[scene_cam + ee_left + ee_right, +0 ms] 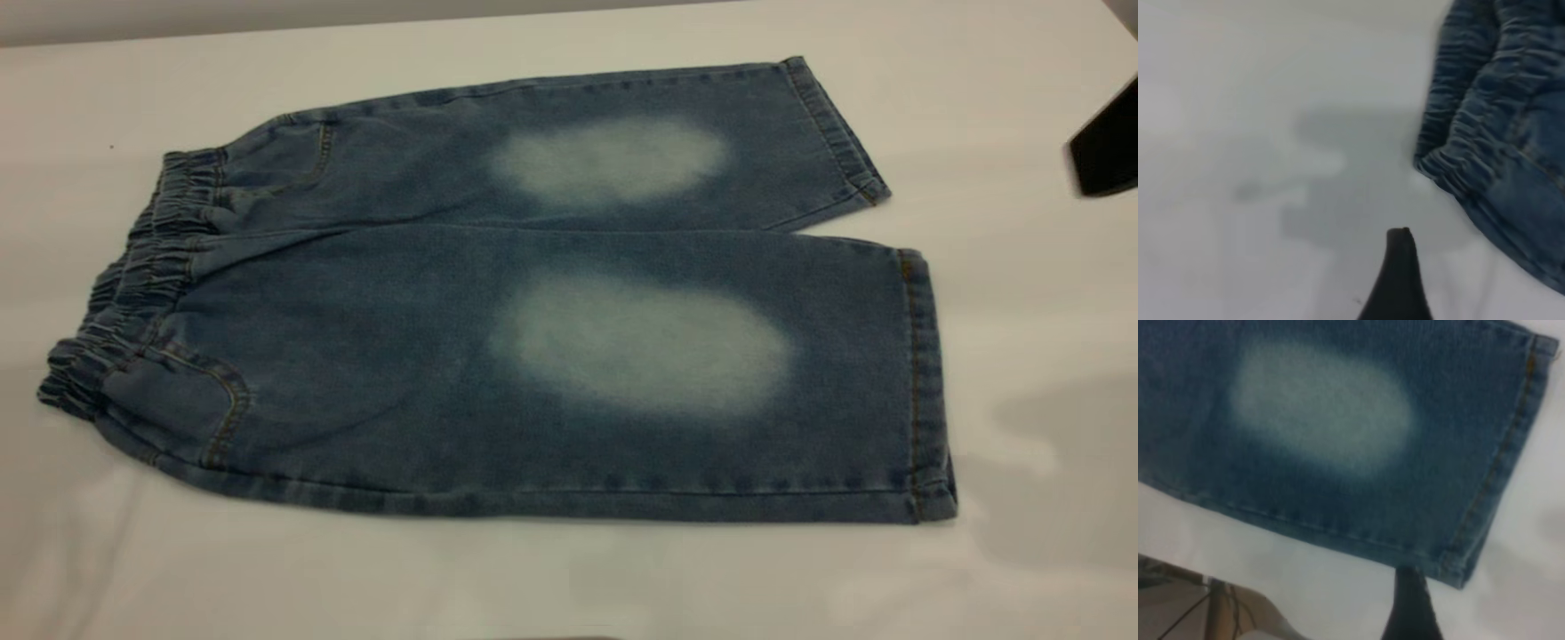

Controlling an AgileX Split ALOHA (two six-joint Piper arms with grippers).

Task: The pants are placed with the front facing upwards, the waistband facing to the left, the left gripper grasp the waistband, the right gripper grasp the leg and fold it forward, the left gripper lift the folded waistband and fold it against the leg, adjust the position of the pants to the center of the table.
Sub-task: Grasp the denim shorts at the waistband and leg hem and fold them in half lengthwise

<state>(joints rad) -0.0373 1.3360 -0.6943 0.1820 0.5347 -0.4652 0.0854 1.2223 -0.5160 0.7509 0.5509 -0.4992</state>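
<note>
Here the pants (498, 302) lie flat on the table (569, 578).

left gripper (1399, 280): one dark fingertip showing | right gripper (1411, 607): one dark fingertip showing

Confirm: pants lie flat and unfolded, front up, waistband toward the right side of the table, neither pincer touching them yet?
Wrong side. In the exterior view the waistband is at the left end of the pants and the hems point right. The rest holds: flat, unfolded, untouched.
</note>
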